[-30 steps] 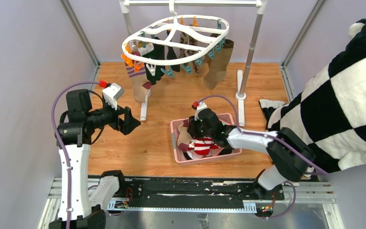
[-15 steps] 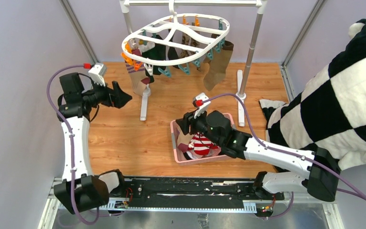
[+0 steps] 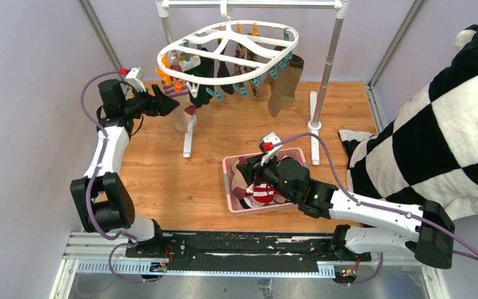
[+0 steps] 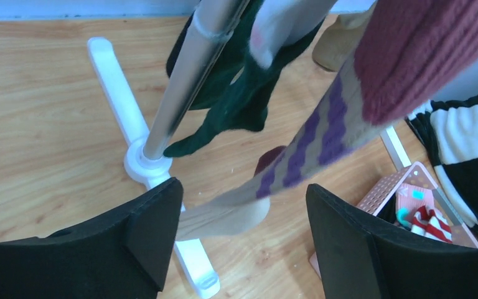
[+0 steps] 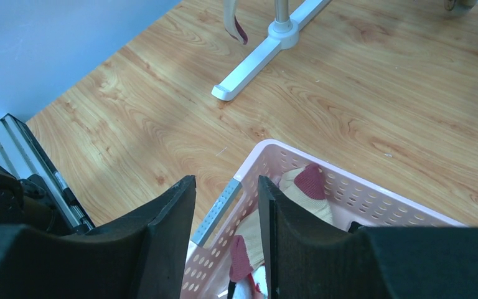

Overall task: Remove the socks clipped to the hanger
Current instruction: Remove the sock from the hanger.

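Note:
The white oval hanger hangs from the rack's top bar with several socks clipped under it. Among them are a beige sock with purple stripes, dark ones, and an olive-brown one. My left gripper is at the hanger's left side. In the left wrist view it stands open, and the striped sock dangles between its fingers without being pinched. My right gripper hovers over the pink basket's far-left part; seen from its wrist it is open and holds nothing.
The pink basket holds a red-white striped sock and a beige sock with a maroon toe. The grey rack's pole and white foot stand right beside the left gripper. A checked plush cloth fills the right side.
My left arm has reached forward and up to the hanger's left side, bringing the striped sock between its jaws. My right gripper has lifted off the socks in the basket and its jaws have parted.

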Tool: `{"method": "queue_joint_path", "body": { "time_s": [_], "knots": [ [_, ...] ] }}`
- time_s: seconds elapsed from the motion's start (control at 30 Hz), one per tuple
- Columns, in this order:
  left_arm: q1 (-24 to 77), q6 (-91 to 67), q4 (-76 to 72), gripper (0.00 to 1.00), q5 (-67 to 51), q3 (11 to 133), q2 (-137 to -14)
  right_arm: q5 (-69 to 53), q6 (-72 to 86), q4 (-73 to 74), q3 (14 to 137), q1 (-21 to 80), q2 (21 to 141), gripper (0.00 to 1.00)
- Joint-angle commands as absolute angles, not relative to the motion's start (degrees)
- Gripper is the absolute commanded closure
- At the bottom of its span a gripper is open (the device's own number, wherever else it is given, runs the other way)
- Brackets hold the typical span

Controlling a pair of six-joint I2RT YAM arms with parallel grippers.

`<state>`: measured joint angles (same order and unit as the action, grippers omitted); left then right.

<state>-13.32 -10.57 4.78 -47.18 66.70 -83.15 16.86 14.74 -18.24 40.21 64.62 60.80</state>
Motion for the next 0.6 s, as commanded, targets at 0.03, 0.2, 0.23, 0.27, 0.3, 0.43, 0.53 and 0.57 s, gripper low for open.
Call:
{"method": "queue_joint_path", "body": {
  "time_s": [0.03,0.2,0.23,0.27,0.3,0.43,0.53,0.57],
  "knots": [
    [-11.11,-12.47,0.26,0.31,-48.46,70.25,-85.46,18.64,15.36,-18.31,39.73,65.39,59.25,0.58],
    [-10.55,-11.47,-1.67,0.73,-47.90,69.12,-84.41,18.86,15.57,-18.28,39.49,65.40,58.67,0.66],
    [-10.55,-11.17,-1.74,0.79,-47.52,68.82,-83.98,18.87,15.54,-18.28,39.47,65.39,58.54,0.67],
    [-10.55,-10.81,-1.76,0.84,-47.31,68.41,-83.40,19.00,15.53,-18.24,39.38,65.39,58.29,0.68],
    [-10.55,-10.73,-1.76,0.88,-47.29,68.01,-82.75,19.27,15.53,-17.90,39.38,65.39,57.97,0.68],
    [-10.56,-10.79,-1.38,0.96,-47.89,65.60,-78.13,22.68,17.20,-13.48,39.49,65.23,56.66,0.69],
    [-10.55,-8.52,2.92,1.00,-48.11,64.41,-73.60,24.81,22.30,-4.74,39.68,64.04,55.97,0.70],
    [-10.55,-7.72,4.63,1.00,-48.04,64.39,-72.10,23.52,23.26,-2.75,39.18,63.28,55.35,0.71]
  ]
}}
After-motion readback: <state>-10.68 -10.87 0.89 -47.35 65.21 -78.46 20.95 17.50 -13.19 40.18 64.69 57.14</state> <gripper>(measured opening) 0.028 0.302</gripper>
